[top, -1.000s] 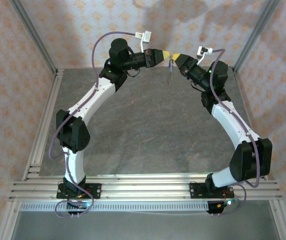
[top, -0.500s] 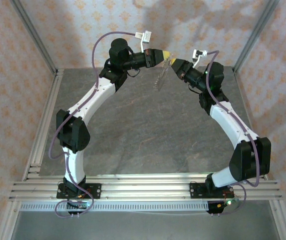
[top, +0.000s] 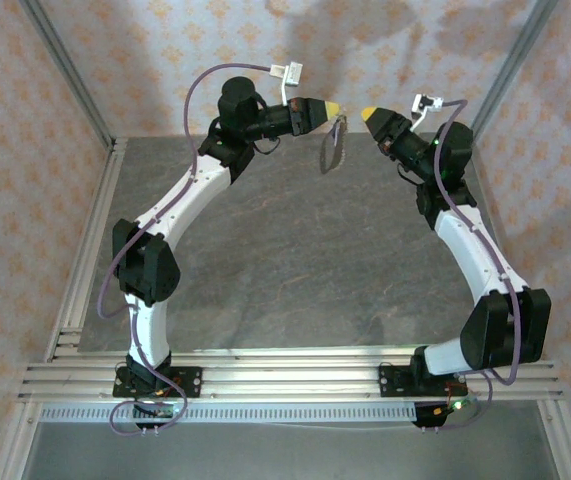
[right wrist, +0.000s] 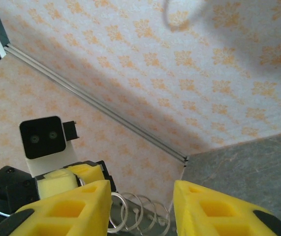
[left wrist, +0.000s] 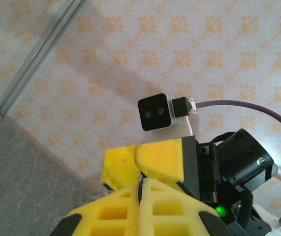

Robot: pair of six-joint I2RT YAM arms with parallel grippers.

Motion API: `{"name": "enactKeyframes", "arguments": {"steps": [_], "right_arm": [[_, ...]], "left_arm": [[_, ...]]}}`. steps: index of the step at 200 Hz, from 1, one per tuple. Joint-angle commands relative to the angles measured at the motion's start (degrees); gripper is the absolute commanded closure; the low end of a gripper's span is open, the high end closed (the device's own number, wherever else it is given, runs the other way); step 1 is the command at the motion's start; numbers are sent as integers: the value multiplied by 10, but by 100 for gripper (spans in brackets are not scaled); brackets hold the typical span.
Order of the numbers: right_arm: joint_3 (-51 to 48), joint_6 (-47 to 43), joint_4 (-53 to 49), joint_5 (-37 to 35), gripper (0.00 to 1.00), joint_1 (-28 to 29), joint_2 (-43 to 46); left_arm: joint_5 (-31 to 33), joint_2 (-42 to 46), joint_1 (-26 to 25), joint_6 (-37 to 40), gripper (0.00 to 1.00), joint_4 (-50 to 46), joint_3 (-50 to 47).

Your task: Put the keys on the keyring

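The left tool (top: 329, 107) is holding its yellow fingers pressed fully together at the 12 o'clock end of the grey desk (top: 295, 260). The keyring (top: 332, 146) is dangling from its tip, hanging in the air toward 6 o'clock of that tip, above the far part of the desk. The right tool (top: 369, 114) is standing at 3 o'clock of the ring, near it but apart, with its jaws parted and gripping nothing. In the right wrist view its two yellow fingers (right wrist: 66, 209) are sitting at 7 and 5 o'clock, and the ring's wire loops are showing low in the gap between them at 6 o'clock. Just behind the loops, at 8 o'clock, the left tool's tip and the white left wrist camera (right wrist: 42, 138) are crowding that side of the ring. In the left wrist view the closed seam of the left tool is pointing at 12 o'clock straight at the right tool's yellow tip, with the white right wrist camera (left wrist: 155, 112) sitting above it. A purple cable (top: 200, 85) is looping over the left wrist at 10 o'clock. Orange-patterned walls (top: 165, 40) and aluminium frame posts (top: 65, 70) are closing in the far corners.
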State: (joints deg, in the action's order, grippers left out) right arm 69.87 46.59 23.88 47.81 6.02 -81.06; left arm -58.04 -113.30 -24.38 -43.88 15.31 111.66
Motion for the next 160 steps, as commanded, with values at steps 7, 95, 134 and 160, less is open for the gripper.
{"name": "enactKeyframes", "arguments": {"steps": [7, 95, 134, 160], "right_arm": [[31, 56, 102, 7, 61, 2, -21], [49, 98, 183, 4, 62, 49, -62], [39, 95, 185, 0, 67, 56, -59], [32, 95, 184, 0, 72, 56, -58]], "left_arm": [[-2, 15, -3, -17, 100, 54, 6], [-1, 11, -4, -28, 100, 64, 8], [0, 11, -5, -27, 100, 63, 10], [1, 11, -6, -27, 100, 62, 11]]}}
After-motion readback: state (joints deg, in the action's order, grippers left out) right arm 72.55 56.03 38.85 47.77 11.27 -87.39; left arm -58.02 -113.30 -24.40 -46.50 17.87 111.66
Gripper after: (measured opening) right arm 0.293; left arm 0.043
